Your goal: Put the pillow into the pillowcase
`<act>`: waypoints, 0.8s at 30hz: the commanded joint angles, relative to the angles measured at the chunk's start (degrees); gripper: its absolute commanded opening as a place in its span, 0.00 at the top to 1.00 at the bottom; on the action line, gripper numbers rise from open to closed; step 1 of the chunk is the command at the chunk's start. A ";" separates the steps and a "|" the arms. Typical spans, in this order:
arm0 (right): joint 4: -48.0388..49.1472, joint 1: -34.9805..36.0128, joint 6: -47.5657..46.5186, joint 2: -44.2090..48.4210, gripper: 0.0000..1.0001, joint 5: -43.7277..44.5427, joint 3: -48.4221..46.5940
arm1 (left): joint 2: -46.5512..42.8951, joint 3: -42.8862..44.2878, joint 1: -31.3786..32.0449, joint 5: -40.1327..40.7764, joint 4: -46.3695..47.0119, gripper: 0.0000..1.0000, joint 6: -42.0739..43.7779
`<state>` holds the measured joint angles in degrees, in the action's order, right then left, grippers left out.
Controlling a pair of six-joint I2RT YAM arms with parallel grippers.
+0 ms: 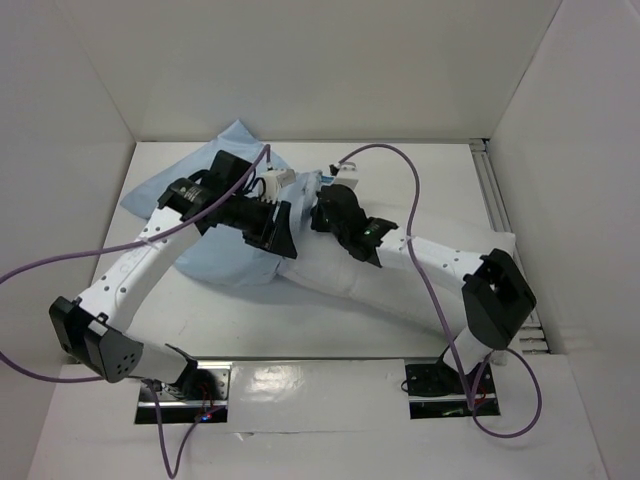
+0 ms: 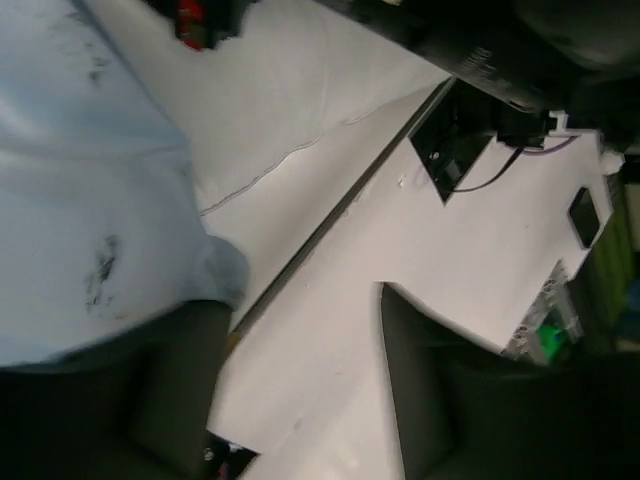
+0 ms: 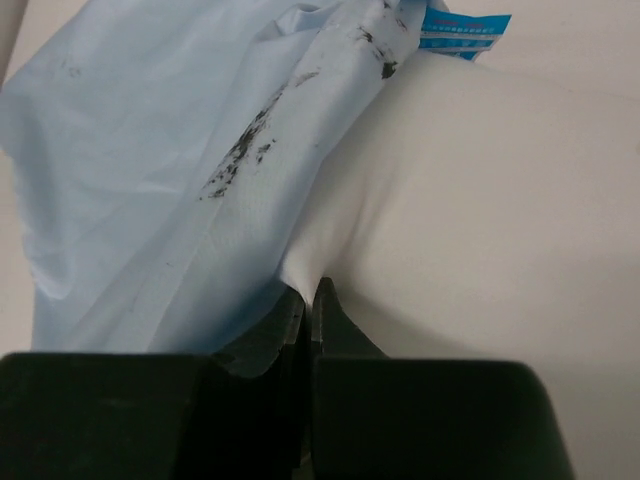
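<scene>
The right gripper [image 3: 308, 290] is clamped tight, fingers pressed together with no gap. It pinches a small pucker of the white pillow [image 3: 480, 200] right at its tips. The light blue pillowcase [image 3: 140, 170] lies hard against the same tips on the other side. I cannot tell whether its edge is caught in the pinch too. Ahead of this gripper the boundary between blue cloth and white cushion runs away from the fingers. Dark smudges [image 3: 240, 150] follow the blue side, and a small blue tag [image 3: 462, 28] sits at the far end.

The left gripper [image 2: 295, 305] stands wide apart with nothing between its fingers. The pillowcase hangs against the tip of one finger and bunches just ahead of it. The other finger is clear of any cloth.

From above, both tools are close together over the spot where the pillowcase meets the pillow. The pillowcase spreads away from the left gripper toward the far left of the table [image 1: 420, 170]. The pillow stretches back beneath the right arm toward its base, and most of it is outside the case.
</scene>
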<state>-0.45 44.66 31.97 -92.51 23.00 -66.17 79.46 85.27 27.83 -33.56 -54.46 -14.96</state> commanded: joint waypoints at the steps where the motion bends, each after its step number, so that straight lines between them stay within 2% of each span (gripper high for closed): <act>1: 5.28 -0.10 0.47 4.79 1.00 0.02 2.97 | 0.43 1.47 -1.90 -0.11 -1.44 0.53 1.78; 3: 5.89 -0.10 -0.67 5.85 1.00 -0.50 4.91 | 0.43 2.09 -4.27 0.60 0.65 0.81 0.91; 4: 6.42 -0.10 -0.68 6.63 1.00 -1.20 5.43 | 0.43 2.09 -5.15 0.60 1.36 0.88 0.29; 5: 6.42 -0.10 -1.20 6.64 1.00 -1.21 5.44 | -0.09 1.39 -6.03 -0.27 1.98 0.92 0.28; 7: 7.47 -0.10 -1.20 7.34 1.00 -1.82 6.66 | -0.62 0.86 -8.67 -1.59 3.39 0.91 0.28; 8: 7.48 -0.10 -1.20 7.34 1.00 -1.82 6.67 | -0.62 0.07 -9.46 -1.59 4.44 0.86 0.28; 10: 7.48 -0.10 -1.81 7.34 1.00 -3.13 6.67 | -1.24 -0.55 -11.83 -2.47 5.67 0.57 -0.24; 13: 7.48 0.42 -2.34 7.34 1.00 -3.93 6.67 | -0.01 -1.16 -11.84 -1.16 6.20 0.21 -0.95; 17: 6.34 0.42 -3.05 7.34 1.00 -3.93 5.44 | 1.49 -0.64 -12.36 -5.98 6.73 0.15 0.81; 18: 6.34 0.42 -3.05 7.34 1.00 -3.93 5.44 | 1.49 0.06 -12.37 -5.29 6.73 0.18 0.81; 19: 6.34 0.42 -3.57 7.34 1.00 -3.93 5.44 | 1.49 0.07 -12.37 -5.29 7.60 0.47 0.81; 20: 6.34 0.42 -3.58 7.34 1.00 -3.93 5.44 | 1.49 0.59 -12.37 -4.07 8.39 0.64 -0.15; 21: 6.86 0.42 -3.58 7.95 1.00 -3.93 6.05 | 2.10 1.38 -12.37 -2.05 9.10 0.75 -0.85; 22: 6.86 0.42 -3.58 7.96 1.00 -3.93 6.05 | 2.10 1.39 -12.89 -0.90 9.80 0.80 -2.43; 23: 6.86 0.42 -3.58 7.96 1.00 -3.93 6.05 | 2.88 1.99 -12.89 1.28 11.81 0.80 -3.83; 24: 6.86 0.42 -3.58 8.48 1.00 -3.93 6.66 | 3.68 2.96 -12.89 4.87 12.61 0.64 -5.15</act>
<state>3.88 44.75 29.08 -87.44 18.26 -60.01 81.38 84.95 15.62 -34.35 -47.07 -16.47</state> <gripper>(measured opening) 0.023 0.266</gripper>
